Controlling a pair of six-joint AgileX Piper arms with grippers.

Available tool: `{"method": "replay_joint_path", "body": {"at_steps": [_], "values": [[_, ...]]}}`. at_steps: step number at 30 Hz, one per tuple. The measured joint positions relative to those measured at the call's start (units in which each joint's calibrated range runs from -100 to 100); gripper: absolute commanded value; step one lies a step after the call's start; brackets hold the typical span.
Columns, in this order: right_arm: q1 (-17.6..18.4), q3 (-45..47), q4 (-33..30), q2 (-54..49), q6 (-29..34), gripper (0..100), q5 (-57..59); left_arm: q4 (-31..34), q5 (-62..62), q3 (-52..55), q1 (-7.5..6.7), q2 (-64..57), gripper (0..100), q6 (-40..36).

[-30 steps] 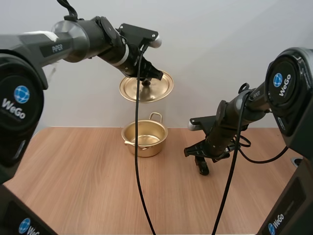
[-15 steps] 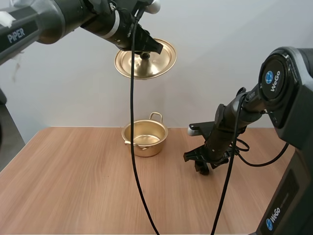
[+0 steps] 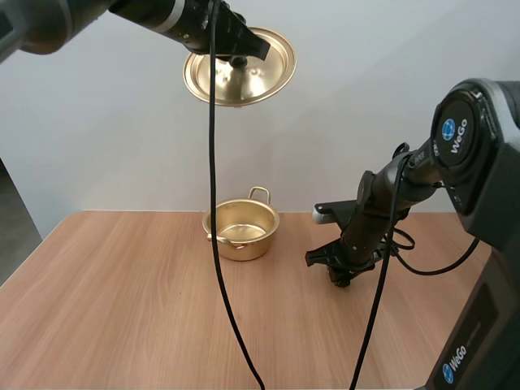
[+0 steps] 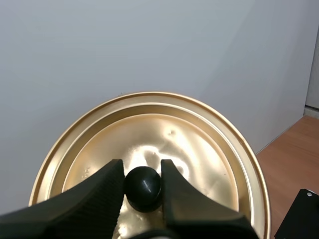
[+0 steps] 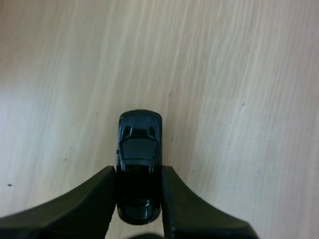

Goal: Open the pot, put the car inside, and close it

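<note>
Your left gripper (image 4: 142, 172) pinches the lid (image 4: 199, 149) high above the open pot (image 3: 240, 228), while your right gripper (image 5: 139, 175) clamps the car (image 5: 140, 137) down at the table (image 3: 122, 309).

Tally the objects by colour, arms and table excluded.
Gold: 2 (pot, lid)
Black: 1 (car)
Total: 3
</note>
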Motion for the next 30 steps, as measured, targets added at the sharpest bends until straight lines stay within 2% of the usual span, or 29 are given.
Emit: {"method": "replay_joint_path", "body": {"at_steps": [7, 16, 22, 26, 29, 30], "values": [[1.02, -9.74, 3.18, -5.17, -1.79, 0, 1.38, 0.00, 0.36, -4.67, 0.00, -2.77, 0, -2.71], [7.92, -24.01, 8.70, 1.40, -6.79, 0, 0.68, 0.00, 1.15, -9.48, 0.16, -6.27, 0, -3.92], [12.97, -30.38, 8.80, 10.36, -7.29, 0, 0.68, -1.58, 0.67, -9.48, 2.43, -6.58, 0, -3.92], [14.45, -31.88, 8.80, 16.77, -7.68, 0, 0.68, -4.16, 0.67, -9.48, 4.16, -6.70, 0, -3.92], [14.45, -32.30, 9.20, 20.66, -7.68, 0, 1.02, -4.25, 1.32, -9.48, 4.49, -6.70, 0, -3.92], [14.45, -32.30, 9.32, 21.50, -7.68, 12, 1.02, -4.25, 1.46, -9.48, 4.49, -6.70, 0, -3.92]]}}
